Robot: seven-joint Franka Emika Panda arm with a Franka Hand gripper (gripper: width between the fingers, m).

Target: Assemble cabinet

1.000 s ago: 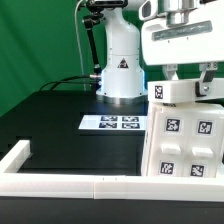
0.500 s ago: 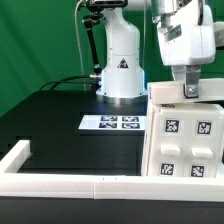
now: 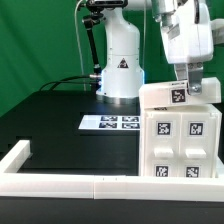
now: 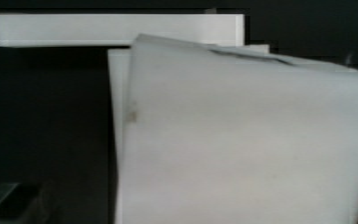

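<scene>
- The pincer (image 3: 187, 86) sat on the top slab of the cabinet (image 3: 180, 140), fingers pointing straight down beside the tag there. The fingers were wide open, and I could not tell whether they had any grip. The exterior view hid the tips against the slab, and the wrist view showed only a dark fingertip at its bottom left corner.
- A second earlier the hand had hung broadside above the box. By this moment it had turned narrow-on but stayed at the same height.
- The cabinet had changed with it. Its side edge, which had leaned, stood upright, its four-tag face had slid a little toward the exterior view's left, and the top tag had moved off the corner toward the middle.
- I took that as the box being squared up or its top seated, so assembly looked well along.
- The cabinet stood at the worktop's (image 3: 50, 125) near corner on the exterior view's right, against the border rail (image 3: 60, 183).
- The cabinet was the only container, and its inside was hidden. The wrist view gave only a white panel (image 4: 247, 130) of it close up.
- The marker board (image 3: 112, 122) lay mid-worktop, near the arm's base (image 3: 120, 65) at the far edge.
</scene>
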